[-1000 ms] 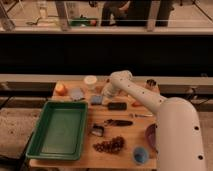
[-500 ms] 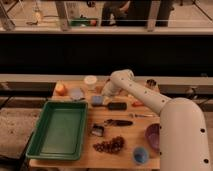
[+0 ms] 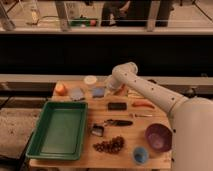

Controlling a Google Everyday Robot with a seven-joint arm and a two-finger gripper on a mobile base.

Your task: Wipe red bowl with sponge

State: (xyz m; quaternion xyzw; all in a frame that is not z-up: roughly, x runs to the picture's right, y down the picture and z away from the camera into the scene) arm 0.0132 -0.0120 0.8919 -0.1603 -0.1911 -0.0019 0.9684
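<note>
The light-blue sponge (image 3: 98,91) is held above the wooden table (image 3: 150,117) near its far edge. My gripper (image 3: 108,89) is raised above the table, holding the sponge's right end. The arm bends over it from an elbow (image 3: 125,71). The red bowl (image 3: 121,90) shows only as a reddish-orange patch just right of the gripper, mostly hidden behind the arm.
A green tray (image 3: 60,130) fills the left side. A flat grey-blue piece (image 3: 76,93), an orange round object (image 3: 60,89) and a white disc (image 3: 90,80) lie at the far left. A black block (image 3: 117,106), black tool (image 3: 117,122), purple bowl (image 3: 158,136) and blue cup (image 3: 140,154) are nearer.
The arm's elbow has shifted slightly up and to the right. The gripper has lifted the sponge. The other things on the table have not moved.
</note>
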